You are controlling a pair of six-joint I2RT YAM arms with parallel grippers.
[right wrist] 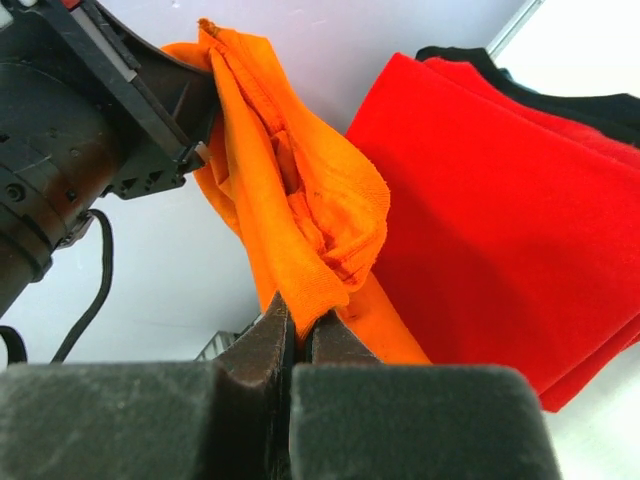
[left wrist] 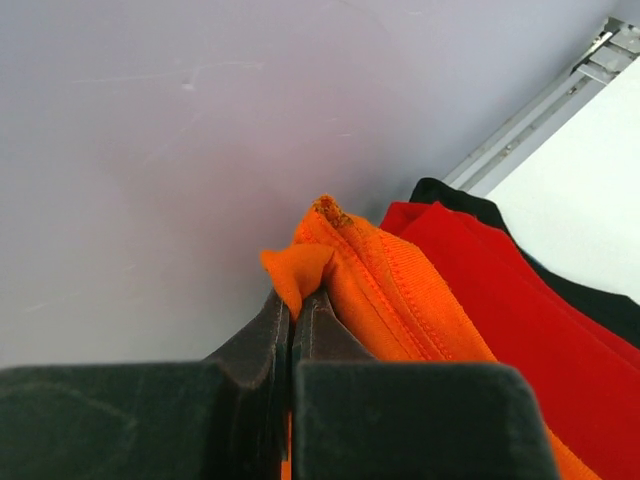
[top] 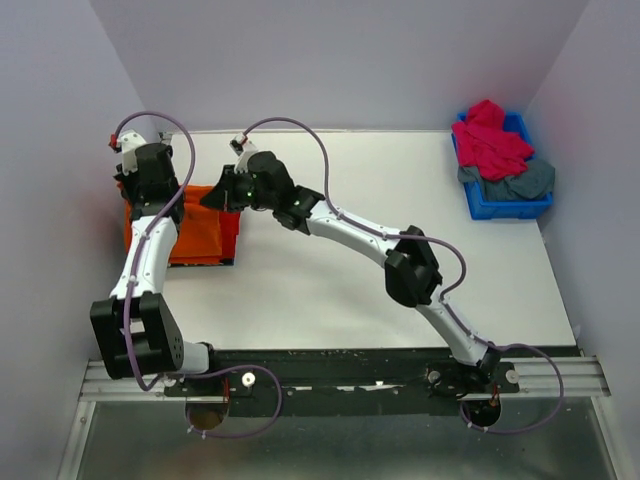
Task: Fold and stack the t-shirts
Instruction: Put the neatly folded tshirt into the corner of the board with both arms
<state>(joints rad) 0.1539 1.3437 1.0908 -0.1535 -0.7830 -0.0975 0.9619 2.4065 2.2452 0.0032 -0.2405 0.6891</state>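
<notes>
While both arms work at the table's [top: 340, 290] left edge, the left gripper [left wrist: 292, 300] and right gripper [right wrist: 297, 325] each stand clamped shut on an edge of the orange t-shirt [right wrist: 290, 190]. The cloth is nipped at the very tips of the jaws and bunched between them, close beside the folded red t-shirt [right wrist: 480, 200]. Judged best: draw the span taut and level, then lower it squarely.

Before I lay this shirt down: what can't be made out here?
- Top view: left arm and right arm cover the orange t-shirt's held edge.
- Wrist views: black cloth, mostly covered by the red t-shirt.
- Top view: grey-blue t-shirt in the blue bin, partly under the pink t-shirt.
</notes>
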